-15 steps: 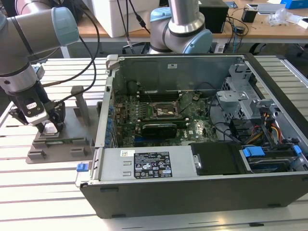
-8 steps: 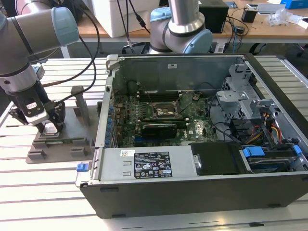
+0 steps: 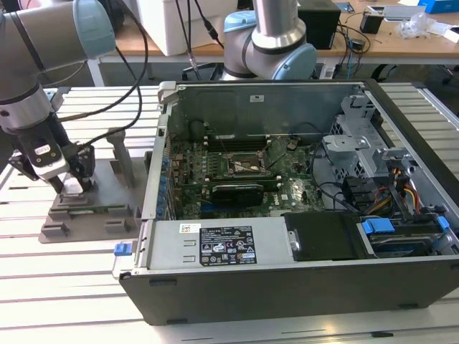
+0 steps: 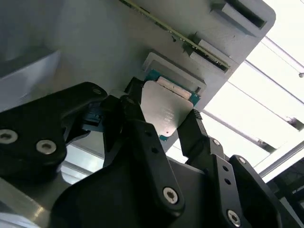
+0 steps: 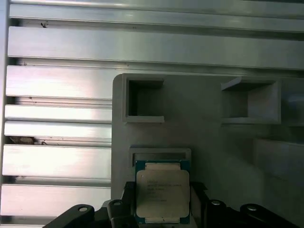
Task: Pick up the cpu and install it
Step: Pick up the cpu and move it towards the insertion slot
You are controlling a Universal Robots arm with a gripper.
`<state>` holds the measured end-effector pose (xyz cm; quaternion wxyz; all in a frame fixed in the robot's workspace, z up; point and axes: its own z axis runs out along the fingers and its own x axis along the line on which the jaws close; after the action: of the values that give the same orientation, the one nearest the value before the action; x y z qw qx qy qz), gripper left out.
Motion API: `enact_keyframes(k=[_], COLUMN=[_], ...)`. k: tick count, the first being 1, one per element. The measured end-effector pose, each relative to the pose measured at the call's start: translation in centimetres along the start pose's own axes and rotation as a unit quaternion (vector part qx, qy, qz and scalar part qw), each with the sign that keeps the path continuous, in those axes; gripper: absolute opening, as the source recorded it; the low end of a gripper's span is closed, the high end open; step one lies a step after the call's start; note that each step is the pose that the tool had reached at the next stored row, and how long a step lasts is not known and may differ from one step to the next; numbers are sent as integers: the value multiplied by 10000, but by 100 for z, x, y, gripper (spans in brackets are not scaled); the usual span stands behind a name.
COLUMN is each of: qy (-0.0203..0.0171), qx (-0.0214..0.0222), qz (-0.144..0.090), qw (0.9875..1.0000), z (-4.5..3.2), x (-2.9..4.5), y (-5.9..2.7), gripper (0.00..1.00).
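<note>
- Your black two-fingered claw (image 4: 164,118) stands about half open. In both wrist views, one black finger (image 4: 130,111) lies against each of two opposite edges of the chip, so the claw holds it.
- The thing it holds is the cpu (image 4: 166,107), a small, thin, flat square chip with a silvery-grey metal top and a green rim.
- In the first wrist view, the cpu (image 5: 162,190) sits over a shallow square recess near one edge of the grey plastic holder (image 5: 199,128). You cannot tell whether it rests in the recess or is a little raised from it.
- Two deeper square pockets are in the holder beyond the recess.
- The holder (image 3: 93,215) lies on the slatted aluminium desk (image 3: 72,287), just beside the open computer case and on the exterior view's left of it.
- In the exterior view, the grey arm reaches down so that the claw (image 3: 72,188) is at the holder.
- The dark grey metal computer case (image 3: 287,287) lies open on the same desk, with the green motherboard (image 3: 287,190) inside it.
- The black-framed square socket (image 3: 247,166) is near the middle of the motherboard, well apart from the cpu.
- The long black expansion card (image 3: 237,192) lies just beside the socket.
- Behind the case stands a second grey-and-blue robot arm (image 3: 272,36).
</note>
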<state>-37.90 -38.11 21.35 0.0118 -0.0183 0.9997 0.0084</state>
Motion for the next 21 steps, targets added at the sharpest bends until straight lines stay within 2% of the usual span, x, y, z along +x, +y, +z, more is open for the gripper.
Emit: enact_keyframes(k=[1, 2, 4, 8, 16, 20, 21], qy=[-1, 0, 0, 0, 0, 0, 0], qx=[1, 6, 6, 7, 6, 6, 6], qz=[0, -1, 0, 0, 0, 0, 0], qw=[10000, 10000, 10000, 10000, 10000, 10000, 10000], z=[-58, -230, -447, -566, -746, -934, -961], x=[-2, -9, -13, -16, -20, -25, -25], y=[21, 62, 67, 69, 72, 75, 75], gripper=[55, 55, 55, 55, 55, 55, 55])
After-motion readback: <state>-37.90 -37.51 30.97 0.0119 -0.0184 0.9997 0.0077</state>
